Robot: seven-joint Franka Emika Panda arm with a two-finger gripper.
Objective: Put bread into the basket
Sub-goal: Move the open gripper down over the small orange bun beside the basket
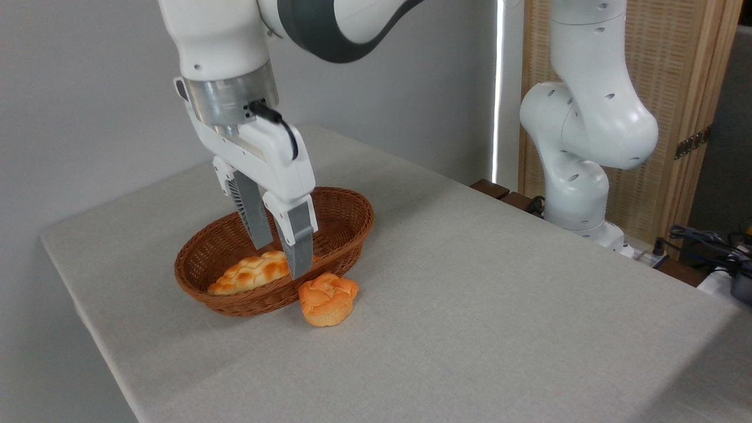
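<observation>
Bread (pixel 328 298): small round orange-tan bun, muffin-shaped, swirled knotted top; intact.
Bread pose: upright on its base, slightly tilted.
Bread location: on the desk (pixel 470 305), outside the basket, touching or just beside its front-right rim.
Basket (pixel 346 220): shallow oval woven wicker, reddish-brown, much wider than the bun.
Basket pose: upright, opening upward, flat on the desk, near the left end.

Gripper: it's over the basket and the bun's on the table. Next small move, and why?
Probably shift the gripper toward the camera and a little right, to sit above the bun, before descending. It hangs empty, jaws apart, over the basket, where only the braided loaf lies. The bun sits on the table against the basket's near rim, so a straight descent would likely meet the loaf.
</observation>
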